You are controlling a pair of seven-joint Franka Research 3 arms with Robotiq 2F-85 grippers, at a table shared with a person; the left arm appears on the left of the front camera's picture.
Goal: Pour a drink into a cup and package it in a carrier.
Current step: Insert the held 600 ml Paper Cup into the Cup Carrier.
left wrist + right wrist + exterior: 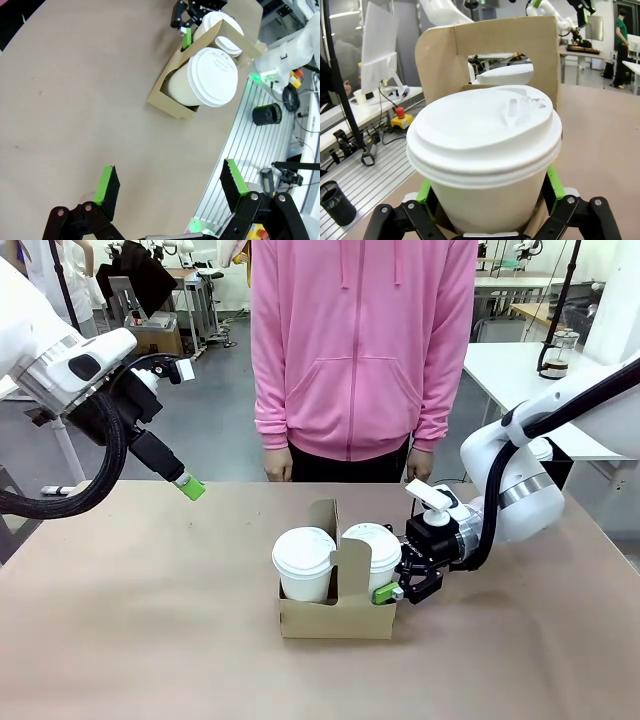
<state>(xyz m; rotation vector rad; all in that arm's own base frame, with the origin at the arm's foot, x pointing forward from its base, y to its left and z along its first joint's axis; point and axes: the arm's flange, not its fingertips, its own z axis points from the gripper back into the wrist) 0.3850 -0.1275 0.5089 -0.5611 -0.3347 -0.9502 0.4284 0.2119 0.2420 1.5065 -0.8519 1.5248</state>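
Two lidded cups sit in the carrier (335, 618) mid-table, I see, across from the person's pink hoodie (360, 340). My right gripper (405, 578) straddles the right cup (375, 552), pads flanking it (it is open, not gripping). My left gripper (170, 192) hangs wide apart, empty, above the table (140, 620)

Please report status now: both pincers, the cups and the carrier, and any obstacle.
Left pincer open, raised over bare table. Right pincer astride the right lidded cup in the carrier; open, not gripping. Left lidded cup seated too. Nothing in the way.
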